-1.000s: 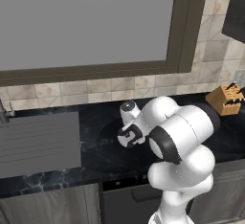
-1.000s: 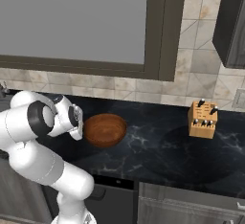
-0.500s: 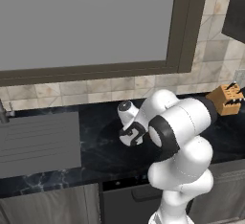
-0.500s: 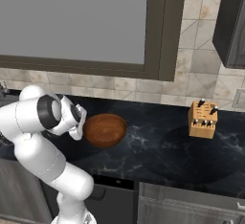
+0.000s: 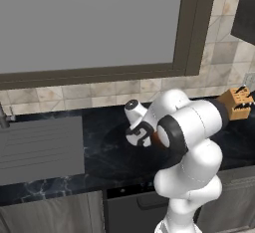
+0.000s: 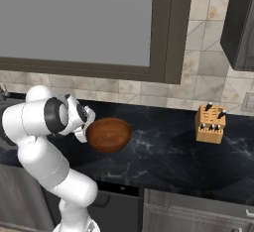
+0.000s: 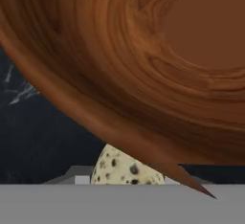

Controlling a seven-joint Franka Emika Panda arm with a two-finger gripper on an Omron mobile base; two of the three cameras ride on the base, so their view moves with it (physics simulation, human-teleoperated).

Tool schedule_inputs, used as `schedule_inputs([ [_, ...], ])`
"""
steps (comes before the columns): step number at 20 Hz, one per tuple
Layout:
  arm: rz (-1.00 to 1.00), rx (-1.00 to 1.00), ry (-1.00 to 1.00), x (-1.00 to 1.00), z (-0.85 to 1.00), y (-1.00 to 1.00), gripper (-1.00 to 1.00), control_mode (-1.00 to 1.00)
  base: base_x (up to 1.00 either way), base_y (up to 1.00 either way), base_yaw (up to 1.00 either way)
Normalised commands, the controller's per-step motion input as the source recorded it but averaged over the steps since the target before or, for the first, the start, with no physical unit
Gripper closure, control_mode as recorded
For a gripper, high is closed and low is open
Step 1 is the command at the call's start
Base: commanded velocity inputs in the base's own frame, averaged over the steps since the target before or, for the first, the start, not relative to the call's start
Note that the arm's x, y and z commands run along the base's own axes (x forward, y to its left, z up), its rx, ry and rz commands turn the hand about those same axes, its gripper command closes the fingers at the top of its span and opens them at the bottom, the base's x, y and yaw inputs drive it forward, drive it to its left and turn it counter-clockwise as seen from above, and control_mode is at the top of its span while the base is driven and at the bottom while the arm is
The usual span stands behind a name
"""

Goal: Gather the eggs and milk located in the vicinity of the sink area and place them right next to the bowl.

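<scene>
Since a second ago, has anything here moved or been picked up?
The arm shifted, carrying a speckled egg in its jaws: its bulky elbow leaned slightly further in over the dark counter, with the jaws kept at the rim of the wooden bowl. Nothing was visibly grabbed or let go. The bowl and the knife block stayed where they were.

The dark, white-veined marble worktop (image 6: pixel 163 151) runs below the tiled wall. On it sits the round reddish-brown wooden bowl (image 6: pixel 109 134). Well to the right of the bowl stands a tan wooden knife block (image 6: pixel 210 124). Left of the bowl, a grey metal sink with ribbed drainboard (image 5: pixel 40 147) is set into the worktop.
</scene>
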Motion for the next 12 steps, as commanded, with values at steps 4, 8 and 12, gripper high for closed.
schedule_inputs([
  [4,-0.12,0.0,-0.01,-0.01,0.0,-0.24,-1.0,-1.0,0.0,0.0,0.0],
  [8,-0.13,0.0,-0.03,-0.04,0.0,-0.06,-1.0,-1.0,0.0,0.0,0.0],
  [12,-0.12,0.0,-0.06,0.0,0.0,0.0,-1.0,-1.0,0.0,0.0,0.0],
])
